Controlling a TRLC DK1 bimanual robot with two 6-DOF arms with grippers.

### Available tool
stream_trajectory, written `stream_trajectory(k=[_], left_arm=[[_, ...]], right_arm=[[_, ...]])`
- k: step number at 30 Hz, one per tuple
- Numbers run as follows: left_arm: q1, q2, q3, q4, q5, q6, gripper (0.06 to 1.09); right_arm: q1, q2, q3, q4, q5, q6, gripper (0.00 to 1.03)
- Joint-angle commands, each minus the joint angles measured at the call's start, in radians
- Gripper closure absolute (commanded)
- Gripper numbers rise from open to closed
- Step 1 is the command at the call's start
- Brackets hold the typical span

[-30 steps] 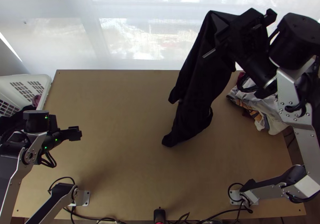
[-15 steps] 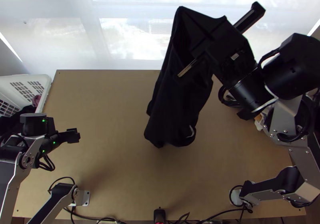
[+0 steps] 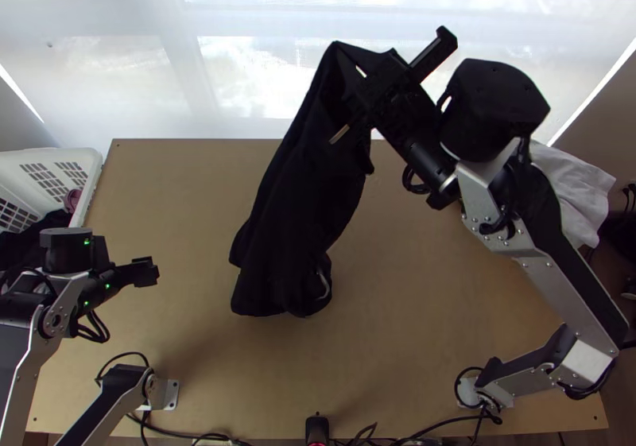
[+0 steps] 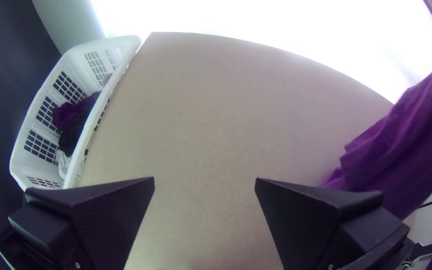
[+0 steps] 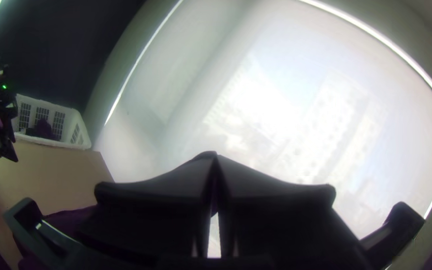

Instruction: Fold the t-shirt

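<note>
1. Dark t-shirt point(image 3: 302, 199): suspended from its upper end over the middle of the surface point(image 3: 429, 311), bunched in long vertical folds. Whether the lower end touches the surface cannot be told.
2. Right pincer point(image 3: 362, 100): clenched on the t-shirt, fingers brought together, cloth draped down from them. Which part of the garment is gripped (hem, shoulder or sleeve) cannot be made out.
3. Left pincer point(image 4: 205, 185): released, fingers well apart, nothing between them; located above the surface, near the white laundry basket point(image 3: 92, 168), in which dark cloth point(image 4: 76, 117) is contained.
4. Handling, as judged: light, soft, limp material; no stiffness to be expected, and no fragility. Folds may slide over one another, and a single-point hold will let the fabric twist.
5. Step in hand, as judged: garment to be laid out; no fold made. Task considered early.
6. Next, as judged: lower end to be set down first, remainder spread by a low, slow pull. Hold then best taken at two hem corners or both shoulders, one per pincer. Risk: cloth landing doubled under itself, with a sleeve trapped.
</note>
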Motion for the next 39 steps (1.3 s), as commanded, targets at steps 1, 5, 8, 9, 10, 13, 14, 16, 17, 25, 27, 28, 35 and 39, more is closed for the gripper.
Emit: stream_trajectory(k=[1, 5, 8, 9, 10, 13, 14, 16, 17, 25, 27, 28, 35, 39], left_arm=[[-0.044, 0.015, -0.008, 0.008, 0.0, -0.006, 0.11], [-0.096, 0.055, -0.007, 0.037, 0.0, -0.006, 0.11], [-0.128, 0.089, -0.007, 0.065, 0.0, -0.007, 0.11], [-0.136, 0.099, -0.008, 0.073, 0.0, -0.007, 0.11], [-0.15, 0.11, -0.008, 0.079, 0.0, -0.009, 0.11], [-0.197, 0.141, -0.016, 0.1, 0.0, -0.009, 0.11], [-0.211, 0.153, -0.016, 0.107, 0.0, -0.009, 0.11], [-0.234, 0.176, -0.018, 0.122, -0.002, -0.007, 0.11], [-0.239, 0.187, -0.018, 0.13, -0.002, -0.006, 0.11], [-0.242, 0.227, -0.028, 0.168, -0.002, -0.006, 0.11], [-0.239, 0.225, -0.033, 0.168, -0.002, -0.007, 0.11], [-0.233, 0.219, -0.036, 0.168, -0.002, -0.009, 0.11], [-0.183, 0.135, -0.093, 0.156, -0.002, -0.01, 0.11], [-0.151, 0.086, -0.124, 0.131, -0.002, -0.009, 0.11]], right_arm=[[-0.247, -0.022, -0.241, -0.003, -0.076, 0.084, 1.0], [-0.362, -0.058, -0.457, 0.014, -0.109, 0.084, 1.0], [-0.44, -0.084, -0.602, 0.063, -0.122, 0.086, 1.0], [-0.463, -0.088, -0.64, 0.083, -0.122, 0.086, 1.0], [-0.489, -0.091, -0.671, 0.094, -0.122, 0.087, 1.0], [-0.566, -0.079, -0.741, 0.117, -0.129, 0.087, 1.0], [-0.586, -0.071, -0.756, 0.117, -0.13, 0.087, 1.0], [-0.61, -0.065, -0.786, 0.115, -0.132, 0.089, 0.79], [-0.612, -0.07, -0.798, 0.106, -0.13, 0.092, 0.57], [-0.4, -0.235, -0.845, -0.126, -0.133, 0.149, 0.05], [-0.334, -0.249, -0.853, -0.186, -0.133, 0.16, 0.05], [-0.308, -0.251, -0.852, -0.212, -0.135, 0.178, 0.05], [-0.296, -0.188, -0.806, -0.287, -0.165, 0.298, 0.05], [-0.185, -0.208, -0.819, -0.367, -0.239, 0.354, 0.05]])
